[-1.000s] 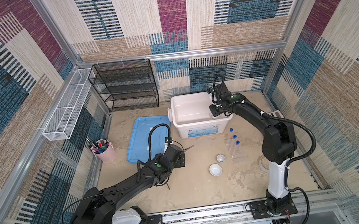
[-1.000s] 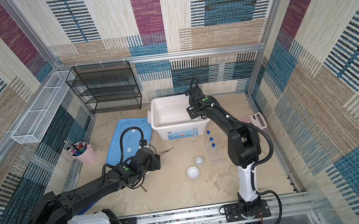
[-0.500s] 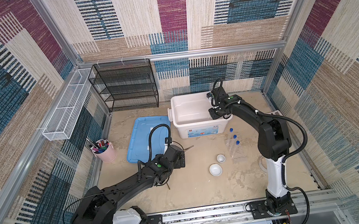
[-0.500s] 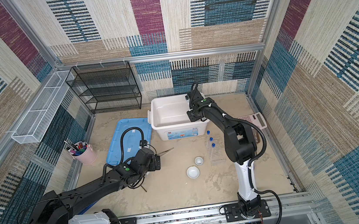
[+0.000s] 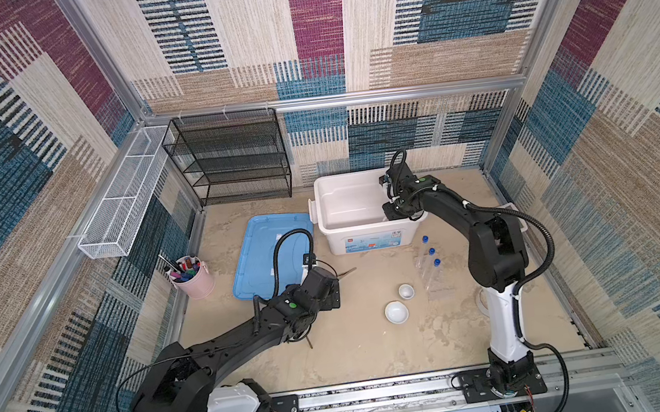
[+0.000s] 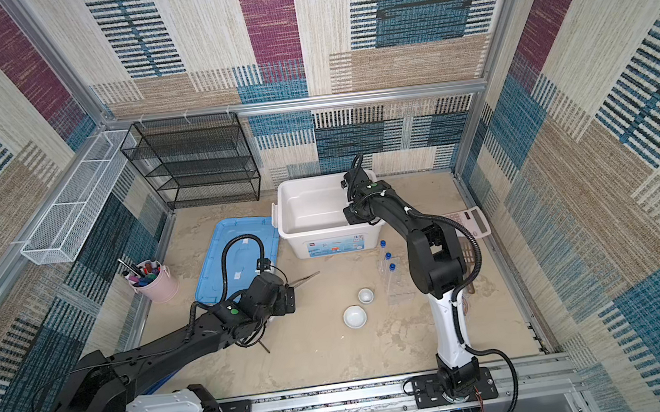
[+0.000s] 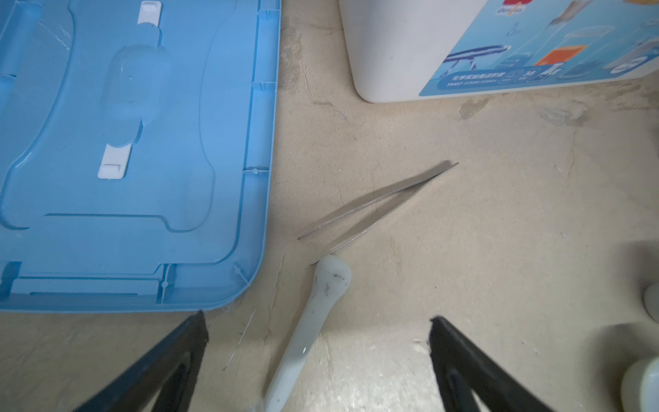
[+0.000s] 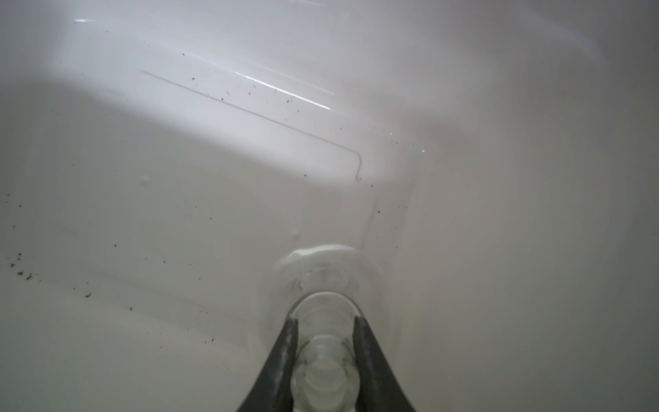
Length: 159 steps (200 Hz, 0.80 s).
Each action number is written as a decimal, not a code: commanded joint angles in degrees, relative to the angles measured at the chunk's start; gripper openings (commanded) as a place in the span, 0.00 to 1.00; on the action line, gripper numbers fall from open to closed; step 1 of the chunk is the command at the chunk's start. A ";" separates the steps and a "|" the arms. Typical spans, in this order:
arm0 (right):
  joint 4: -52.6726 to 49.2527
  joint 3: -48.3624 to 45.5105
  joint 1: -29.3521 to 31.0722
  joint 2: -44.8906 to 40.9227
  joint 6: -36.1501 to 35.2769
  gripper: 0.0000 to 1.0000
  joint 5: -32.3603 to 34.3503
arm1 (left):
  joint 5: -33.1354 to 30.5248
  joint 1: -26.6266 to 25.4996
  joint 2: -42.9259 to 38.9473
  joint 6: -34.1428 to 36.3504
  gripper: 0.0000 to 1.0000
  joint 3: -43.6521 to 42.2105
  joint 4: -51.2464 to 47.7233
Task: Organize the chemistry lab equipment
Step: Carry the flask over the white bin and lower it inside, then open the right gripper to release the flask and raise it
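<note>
**A:** Where are we holding the small glass flask (image 8: 322,276)?

**B:** The right gripper (image 8: 326,321) jaws are clenching its neck, low inside the white bin (image 5: 365,240), near a corner. We are advising: seat the base flat before releasing.

**A:** And the left gripper (image 7: 317,316)?

**B:** Its jaws are standing wide, released, above the white pestle (image 7: 322,285) on the worktop (image 7: 481,257).
</note>
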 commanded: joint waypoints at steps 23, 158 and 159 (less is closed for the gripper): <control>-0.17 0.49 -0.37 0.76 1.06 0.26 -2.20 | 0.29 0.09 0.16 -0.54 0.99 0.27 0.38; -2.40 0.84 -1.03 3.31 1.06 0.41 -3.76 | 1.23 0.09 1.96 0.44 0.99 2.01 0.04; -2.40 0.83 -0.99 3.36 1.06 0.41 -3.77 | 1.25 0.09 1.98 0.45 0.99 2.05 0.04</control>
